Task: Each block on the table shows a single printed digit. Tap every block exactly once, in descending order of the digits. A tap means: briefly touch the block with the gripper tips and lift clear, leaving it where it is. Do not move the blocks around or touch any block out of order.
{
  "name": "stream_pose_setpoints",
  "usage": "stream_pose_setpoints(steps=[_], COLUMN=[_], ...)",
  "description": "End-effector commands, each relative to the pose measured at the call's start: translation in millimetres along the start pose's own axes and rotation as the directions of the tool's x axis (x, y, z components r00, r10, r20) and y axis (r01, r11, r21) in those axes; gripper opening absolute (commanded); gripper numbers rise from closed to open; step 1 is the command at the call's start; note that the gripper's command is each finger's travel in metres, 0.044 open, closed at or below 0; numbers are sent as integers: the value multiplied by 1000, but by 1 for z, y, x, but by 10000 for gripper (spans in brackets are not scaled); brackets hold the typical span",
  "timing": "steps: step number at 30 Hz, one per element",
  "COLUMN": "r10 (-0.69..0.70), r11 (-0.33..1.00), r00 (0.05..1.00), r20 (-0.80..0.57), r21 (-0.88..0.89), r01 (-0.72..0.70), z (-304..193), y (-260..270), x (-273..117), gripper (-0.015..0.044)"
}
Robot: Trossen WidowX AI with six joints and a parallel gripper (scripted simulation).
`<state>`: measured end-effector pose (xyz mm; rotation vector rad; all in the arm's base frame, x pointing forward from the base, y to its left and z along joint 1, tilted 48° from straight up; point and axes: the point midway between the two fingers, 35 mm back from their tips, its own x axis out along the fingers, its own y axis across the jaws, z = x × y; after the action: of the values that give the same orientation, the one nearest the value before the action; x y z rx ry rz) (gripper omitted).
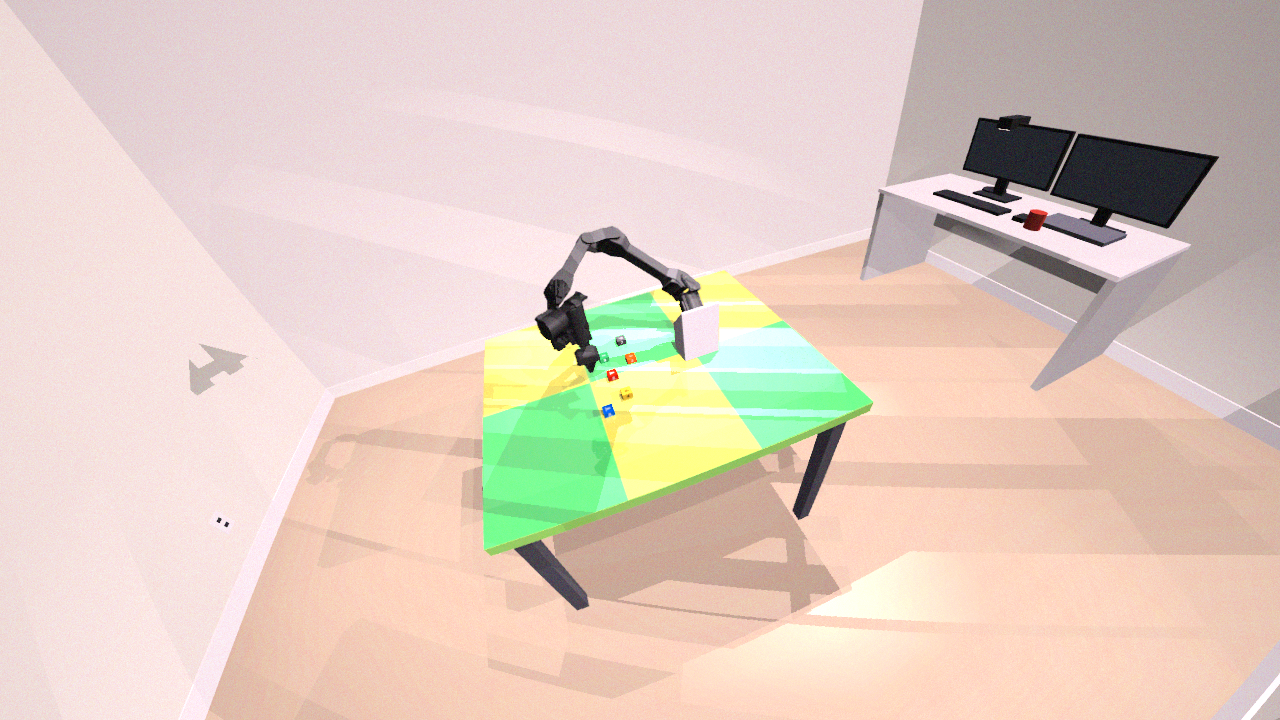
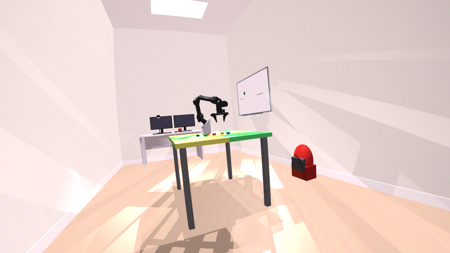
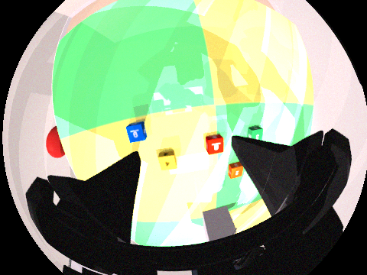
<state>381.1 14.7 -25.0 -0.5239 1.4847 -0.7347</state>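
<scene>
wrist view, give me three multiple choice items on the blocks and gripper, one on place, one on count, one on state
1. In the wrist view, which block lies farthest left?
A. blue block
B. orange block
C. green block

2. How many blocks show in the top view?
A. three
B. six
C. nine

3. The gripper is:
A. shut on a block
B. open, above the table
C. pressed on the table

Key: 1 A, it sits left of the yellow and red blocks; 2 B, six small cubes; 3 B, fingers spread and raised in the exterior view.

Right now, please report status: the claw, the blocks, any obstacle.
Claw open, empty, high above table. Blue, yellow, red, orange, green blocks apart, untouched now. Nothing in the way.
</scene>
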Motion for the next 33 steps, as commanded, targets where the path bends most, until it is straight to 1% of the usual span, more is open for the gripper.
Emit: stream_pose_setpoints(steps=[1, 3, 10, 12, 15, 16, 24, 25, 33], r10=[-7, -10, -11, -10, -14, -15, -16, -16, -16], r11=[1000, 1000, 1000, 1000, 1000, 1000, 1000, 1000, 1000], r00=[1000, 1000, 1000, 1000, 1000, 1000, 1000, 1000, 1000], r20=[-9, -9, -9, -9, -9, -9, -9, -9, -9], r21=[-1, 1, 1, 1, 1, 1, 1, 1, 1], r01=[7, 10, 11, 10, 14, 15, 16, 16, 16], z=[-6, -10, -10, -9, -10, -11, -11, -11, -11], y=[63, 83, 86, 86, 85, 84, 84, 84, 84], x=[7, 10, 10, 24, 79, 88, 92, 92, 92], gripper=[400, 400, 400, 348, 269, 242, 32, 20, 20])
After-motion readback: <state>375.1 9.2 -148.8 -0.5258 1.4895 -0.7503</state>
